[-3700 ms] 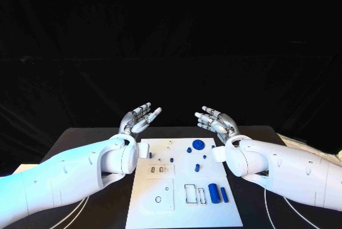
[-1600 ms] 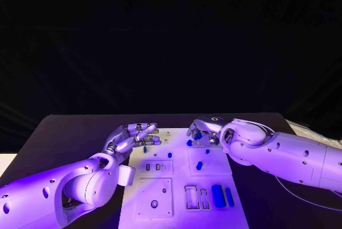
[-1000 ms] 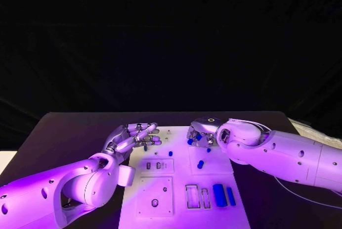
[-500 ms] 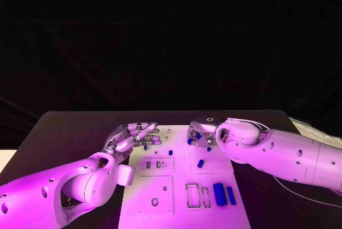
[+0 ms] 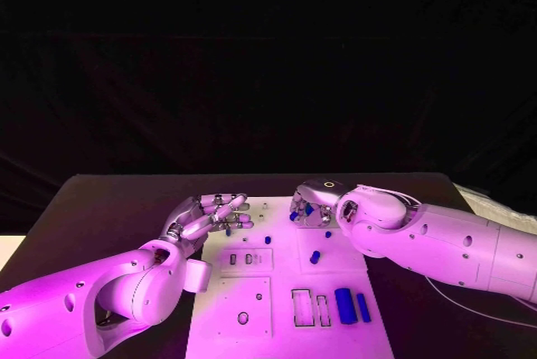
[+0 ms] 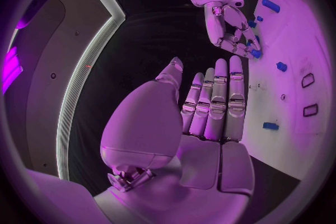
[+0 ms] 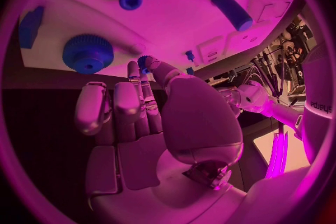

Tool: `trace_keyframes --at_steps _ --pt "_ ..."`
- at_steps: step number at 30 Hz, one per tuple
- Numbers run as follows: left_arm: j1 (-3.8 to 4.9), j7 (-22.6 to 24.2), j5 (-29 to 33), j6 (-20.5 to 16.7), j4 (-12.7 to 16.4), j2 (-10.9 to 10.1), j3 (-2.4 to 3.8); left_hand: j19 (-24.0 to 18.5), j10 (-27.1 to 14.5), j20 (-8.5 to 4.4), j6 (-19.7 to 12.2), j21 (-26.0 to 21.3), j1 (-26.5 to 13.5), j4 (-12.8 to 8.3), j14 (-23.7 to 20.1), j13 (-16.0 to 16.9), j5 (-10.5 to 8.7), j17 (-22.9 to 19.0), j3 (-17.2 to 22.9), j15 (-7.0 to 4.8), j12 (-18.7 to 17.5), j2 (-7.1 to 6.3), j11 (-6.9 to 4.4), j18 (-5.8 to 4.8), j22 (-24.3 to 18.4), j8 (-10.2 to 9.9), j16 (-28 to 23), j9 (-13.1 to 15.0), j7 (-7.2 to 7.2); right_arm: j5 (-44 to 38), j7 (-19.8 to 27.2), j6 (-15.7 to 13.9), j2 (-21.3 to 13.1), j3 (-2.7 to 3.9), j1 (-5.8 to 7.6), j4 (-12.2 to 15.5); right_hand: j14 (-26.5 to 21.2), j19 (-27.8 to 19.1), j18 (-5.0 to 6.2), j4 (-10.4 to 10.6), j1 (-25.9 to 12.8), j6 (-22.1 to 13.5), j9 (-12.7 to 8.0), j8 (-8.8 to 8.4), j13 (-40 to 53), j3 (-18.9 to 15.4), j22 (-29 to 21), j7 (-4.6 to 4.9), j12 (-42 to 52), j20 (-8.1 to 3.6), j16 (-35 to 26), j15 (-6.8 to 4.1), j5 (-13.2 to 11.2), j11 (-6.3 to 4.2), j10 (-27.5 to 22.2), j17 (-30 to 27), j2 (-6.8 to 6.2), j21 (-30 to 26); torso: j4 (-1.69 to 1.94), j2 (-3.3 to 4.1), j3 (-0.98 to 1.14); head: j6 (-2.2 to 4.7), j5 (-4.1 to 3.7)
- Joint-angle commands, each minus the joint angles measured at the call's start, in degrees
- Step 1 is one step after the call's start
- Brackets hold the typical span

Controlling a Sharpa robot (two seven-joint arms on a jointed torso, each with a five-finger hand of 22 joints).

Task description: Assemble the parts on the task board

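Fingers point(image 7: 143, 75) of the right hand point(image 5: 313, 206) pinch a small blue gear point(image 7: 145, 61) just beside a larger gear point(image 7: 88, 52) on the task board point(image 5: 285, 297), while the left hand point(image 5: 213, 213) hovers nearby, fingers straight and together.

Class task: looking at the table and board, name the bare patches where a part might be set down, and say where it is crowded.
Free: the black table outside the left hand, and the board's near strip below its cut-outs. Crowded: the board's far end, where the right hand sits among blue parts, and the near right corner beside two blue cylinders.
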Motion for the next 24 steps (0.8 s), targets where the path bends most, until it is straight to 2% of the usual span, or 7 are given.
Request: trace_keyframes --at_steps 1,6,11,16,24 --pt "0.07 0.15 -0.12 1.18 0.03 0.09 0.05 0.28 0.0 -0.03 0.0 -0.38 0.14 -0.36 0.11 -0.07 0.12 0.05 0.09 0.31 -0.28 0.63 0.44 0.5 -0.05 -0.32 -0.29 -0.06 0.43 1.27 -1.78 -5.86 0.69 0.05 0.07 -0.13 1.47 0.3 -1.18 0.33 0.09 0.39 0.53 0.16 0.05 0.3 0.05 -0.03 0.01 -0.17 0.31 -0.4 0.15 0.0 0.37 -0.01 0.78 0.15 0.15 0.1 -0.04 0.22 0.08" --pt "0.07 0.12 -0.12 1.32 0.05 0.01 0.05 0.28 0.0 -0.03 0.0 -0.38 0.14 -0.36 0.11 -0.07 0.12 0.05 0.09 0.31 -0.28 0.63 0.44 0.5 -0.05 -0.32 -0.29 -0.06 0.43 1.47 -2.7 -7.63 2.36 0.07 0.46 -1.31 1.43 0.29 -1.19 0.56 0.08 0.33 0.59 0.07 0.04 0.48 0.14 0.01 -0.1 -0.18 0.41 -0.39 -0.14 0.03 0.35 0.04 0.69 0.23 0.13 0.18 -0.02 0.24 0.27" --pt "0.07 0.03 -0.12 1.58 0.22 -0.04 0.04 0.3 0.03 -0.03 0.02 -0.43 0.23 -0.46 0.12 -0.06 0.13 0.12 0.12 0.31 -0.32 0.73 0.42 0.5 -0.07 -0.34 -0.35 -0.05 0.4 1.43 -3.19 -8.2 4.3 0.08 0.83 -2.94 1.4 0.28 -1.2 0.84 -0.06 0.25 0.64 -0.03 0.03 0.56 0.21 0.05 -0.2 -0.17 0.52 -0.36 -0.4 0.07 0.31 0.1 0.48 0.3 0.17 0.24 -0.07 0.37 0.28" --pt "0.07 -0.02 -0.12 1.67 0.51 -0.09 0.04 0.3 0.03 -0.03 0.02 -0.43 0.23 -0.46 0.12 -0.06 0.13 0.12 0.12 0.31 -0.32 0.73 0.42 0.5 -0.07 -0.34 -0.35 -0.05 0.4 0.83 -3.69 -8.39 6.73 0.08 0.97 -5.17 1.37 0.26 -1.22 1.22 -0.26 0.11 0.69 -0.17 0.01 0.65 0.3 0.13 -0.3 -0.14 0.68 -0.31 -0.59 0.14 0.22 0.23 0.32 0.38 0.2 0.32 -0.05 0.67 0.73" --pt "0.08 -0.1 -0.12 1.73 0.83 -0.26 0.04 0.3 0.03 -0.03 0.02 -0.43 0.23 -0.46 0.12 -0.06 0.13 0.12 0.12 0.31 -0.32 0.73 0.42 0.5 -0.07 -0.34 -0.35 -0.05 0.4 0.01 -3.86 -8.23 9.41 0.05 0.94 -7.29 1.35 0.24 -1.22 1.47 -0.38 0.02 0.73 -0.27 0.0 0.71 0.35 0.16 -0.36 -0.11 0.77 -0.28 -0.74 0.17 0.15 0.28 0.13 0.42 0.61 0.67 -0.1 0.79 0.54"
